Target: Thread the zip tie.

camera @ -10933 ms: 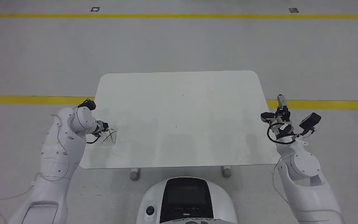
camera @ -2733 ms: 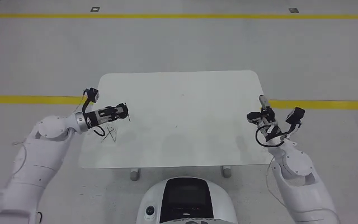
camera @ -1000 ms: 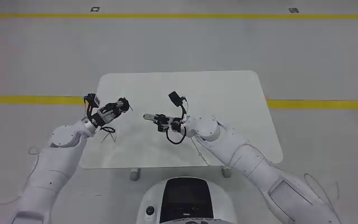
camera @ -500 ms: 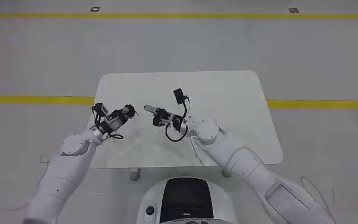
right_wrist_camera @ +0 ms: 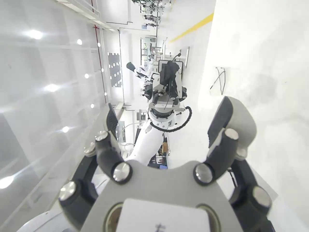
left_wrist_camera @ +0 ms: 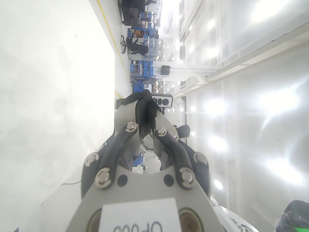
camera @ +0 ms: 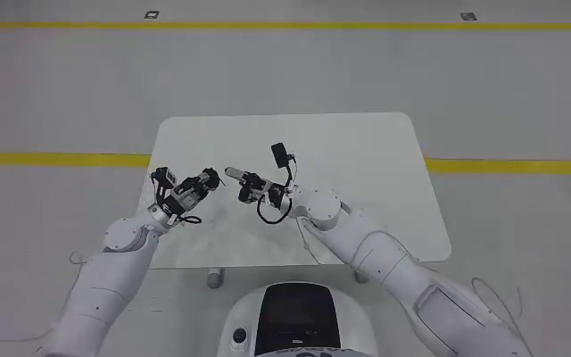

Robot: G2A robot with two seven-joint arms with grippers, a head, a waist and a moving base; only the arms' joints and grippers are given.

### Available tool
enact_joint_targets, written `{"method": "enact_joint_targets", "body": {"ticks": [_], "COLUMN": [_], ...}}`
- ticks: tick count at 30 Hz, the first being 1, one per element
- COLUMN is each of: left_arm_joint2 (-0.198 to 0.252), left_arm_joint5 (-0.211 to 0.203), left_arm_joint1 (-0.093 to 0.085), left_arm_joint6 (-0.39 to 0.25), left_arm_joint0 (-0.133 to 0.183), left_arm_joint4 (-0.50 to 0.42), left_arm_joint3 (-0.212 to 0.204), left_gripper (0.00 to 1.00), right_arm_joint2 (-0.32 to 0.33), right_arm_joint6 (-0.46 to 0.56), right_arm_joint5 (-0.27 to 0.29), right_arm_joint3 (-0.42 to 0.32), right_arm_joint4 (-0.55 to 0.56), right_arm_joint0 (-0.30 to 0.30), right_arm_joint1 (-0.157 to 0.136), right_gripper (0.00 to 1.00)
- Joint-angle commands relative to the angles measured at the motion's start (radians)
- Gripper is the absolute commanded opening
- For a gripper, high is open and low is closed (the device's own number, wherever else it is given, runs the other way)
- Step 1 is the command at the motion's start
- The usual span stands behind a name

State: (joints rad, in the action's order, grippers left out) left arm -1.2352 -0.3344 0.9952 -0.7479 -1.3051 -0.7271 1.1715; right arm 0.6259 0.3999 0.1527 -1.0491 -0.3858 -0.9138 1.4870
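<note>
A thin black zip tie (right_wrist_camera: 169, 92) hangs from the left claw (right_wrist_camera: 170, 69), seen in the right wrist view as a fine strand trailing down across that claw's wrist. The left claw (left_wrist_camera: 144, 100) is pressed together on it, pinching near one end. I cannot tell whether that end is the head or the tail.

I judge the tie to be very light, springy rather than limp, and smooth enough to slip or swivel in a loose pinch. The free end will likely waver. I would take hold close to the tip, so only a short, stiff length has to be steered into the head.

The right claw (right_wrist_camera: 169, 114) is spread wide and holds nothing. It faces the left claw across a small gap. From above, the two claws, left (camera: 210, 177) and right (camera: 234, 172), sit near each other over the near left part of the white desk (camera: 357, 178).

A few loose zip ties (right_wrist_camera: 220, 79) lie crossed on the desk beside the left arm.
</note>
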Motion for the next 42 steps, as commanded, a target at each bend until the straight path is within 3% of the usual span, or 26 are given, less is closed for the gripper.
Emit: {"method": "enact_joint_targets", "body": {"ticks": [1,7,8,9,10,12,20,33,42], "left_arm_joint2": [0.001,0.004,0.004,0.004,0.003,0.001,-0.002,-0.014,-0.013], "left_arm_joint5": [0.001,-0.006,-0.006,-0.006,-0.006,-0.006,-0.006,-0.006,-0.006], "left_arm_joint1": [0.002,0.007,0.008,0.009,0.010,0.011,0.016,0.023,0.029], "left_arm_joint6": [0.030,0.086,0.089,0.092,0.095,0.099,0.106,0.105,0.113], "left_arm_joint0": [-0.006,-0.019,-0.020,-0.021,-0.022,-0.023,-0.035,-0.050,-0.055], "left_arm_joint4": [0.002,0.037,0.041,0.043,0.047,0.053,0.077,0.093,0.105], "left_arm_joint3": [0.009,0.020,0.022,0.023,0.024,0.026,0.038,0.052,0.057], "left_gripper": [0.00,0.00,0.00,0.00,0.00,0.00,0.00,0.00,0.00], "right_arm_joint2": [0.006,0.003,0.004,0.004,0.003,0.004,0.014,0.017,0.027], "right_arm_joint6": [-0.013,-0.030,-0.028,-0.025,-0.025,-0.027,-0.027,-0.016,-0.009], "right_arm_joint5": [0.003,-0.007,-0.005,-0.004,-0.004,0.000,0.020,0.027,0.026], "right_arm_joint3": [-0.005,0.004,0.007,0.011,0.018,0.026,0.065,0.110,0.136], "right_arm_joint4": [0.006,0.036,0.035,0.036,0.042,0.046,0.055,0.066,0.072], "right_arm_joint0": [-0.009,-0.009,-0.008,-0.007,-0.005,-0.004,-0.002,0.008,0.007], "right_arm_joint1": [0.002,0.017,0.019,0.022,0.025,0.030,0.048,0.081,0.098], "right_gripper": [1.00,1.00,0.89,0.60,0.49,0.43,0.45,0.30,0.26]}}
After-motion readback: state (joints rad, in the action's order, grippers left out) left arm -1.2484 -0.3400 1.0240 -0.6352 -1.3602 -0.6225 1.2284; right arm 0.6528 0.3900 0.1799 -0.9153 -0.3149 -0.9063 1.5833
